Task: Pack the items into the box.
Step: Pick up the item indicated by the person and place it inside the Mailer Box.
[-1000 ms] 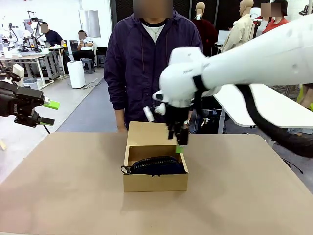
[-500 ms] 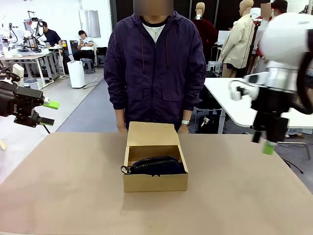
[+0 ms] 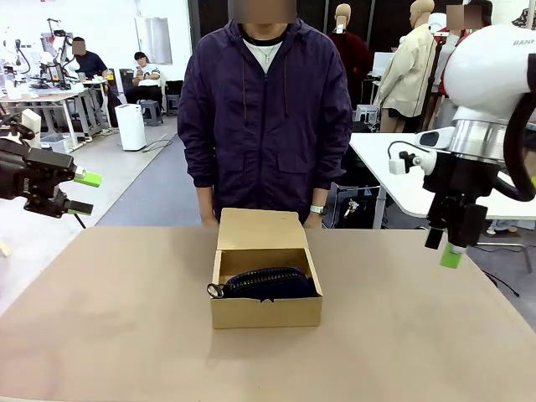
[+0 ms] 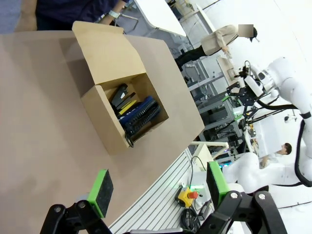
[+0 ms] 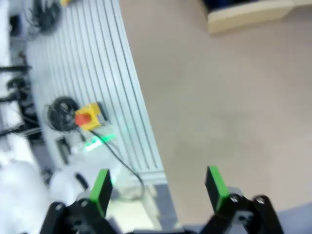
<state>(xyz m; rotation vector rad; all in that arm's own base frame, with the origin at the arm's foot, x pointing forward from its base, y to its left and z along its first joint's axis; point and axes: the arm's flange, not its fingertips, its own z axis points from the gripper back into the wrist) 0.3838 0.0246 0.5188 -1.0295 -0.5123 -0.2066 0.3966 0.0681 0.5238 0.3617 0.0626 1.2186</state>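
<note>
In the box (image 3: 266, 314) at the middle of the worktop (image 3: 117, 327), the pouch (image 3: 272, 283) lies along the near edge, loop (image 3: 215, 291) left; left pincer (image 3: 84, 193) and right pincer (image 3: 442, 249) apart.

It looks like a robotics lab. A white arm (image 3: 494, 75) stands over a brown bench (image 3: 126, 318). The bench's edge meets a slotted metal frame (image 4: 156, 204) carrying a yellow stop button (image 4: 187, 196) and loose cables (image 5: 62, 107). Behind, white tables (image 3: 398, 172) fill an open hall where people (image 3: 146, 71) sit, perhaps at instruments, though these are too small to tell.
</note>
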